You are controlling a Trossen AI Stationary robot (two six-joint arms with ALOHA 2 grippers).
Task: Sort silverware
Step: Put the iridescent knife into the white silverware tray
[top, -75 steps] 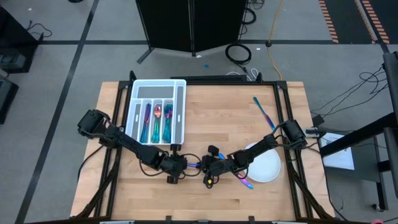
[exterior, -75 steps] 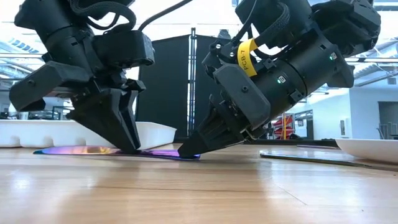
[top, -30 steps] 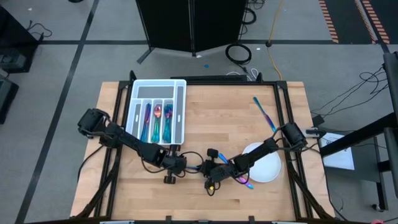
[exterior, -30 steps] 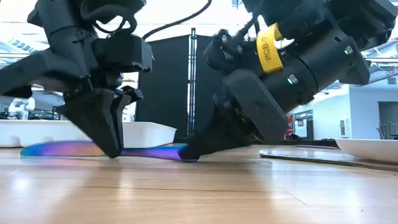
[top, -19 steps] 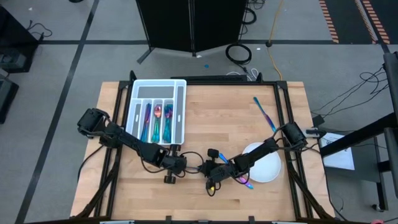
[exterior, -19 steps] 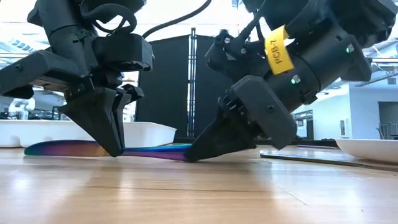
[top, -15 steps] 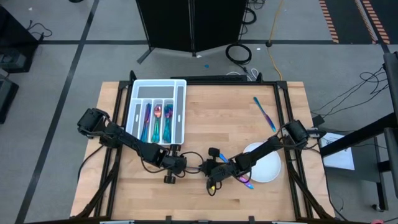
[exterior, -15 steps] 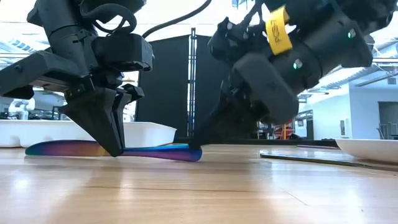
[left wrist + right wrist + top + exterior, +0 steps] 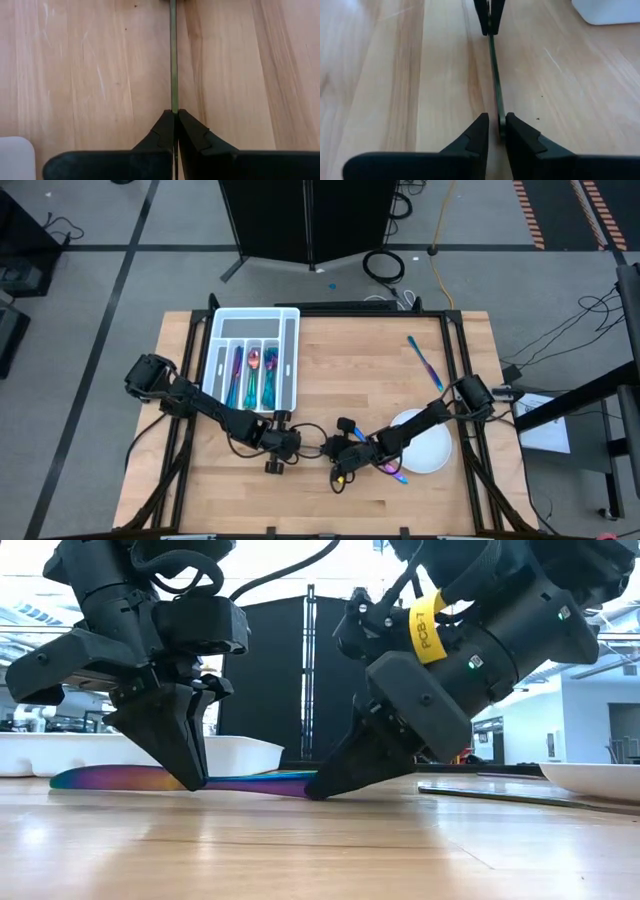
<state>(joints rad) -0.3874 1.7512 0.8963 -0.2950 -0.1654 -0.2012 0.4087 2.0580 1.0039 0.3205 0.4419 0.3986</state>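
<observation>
My left gripper point(image 9: 195, 783) is pinched tight on the rainbow utensil point(image 9: 150, 779), low over the table point(image 9: 400, 385) near its front middle. My right gripper point(image 9: 318, 790) has its fingers straddling the utensil's other end with a small gap, tips down at the wood. More silverware point(image 9: 250, 372) sits in the white tray point(image 9: 289, 360); one piece point(image 9: 422, 360) lies by the plate point(image 9: 432, 452).

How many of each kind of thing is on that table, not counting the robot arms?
Rainbow silverware: 6 (three in the tray, mid-table piece, piece beside the plate, far-right piece)
White divided tray: 1
White plate: 1
Total: 8
</observation>
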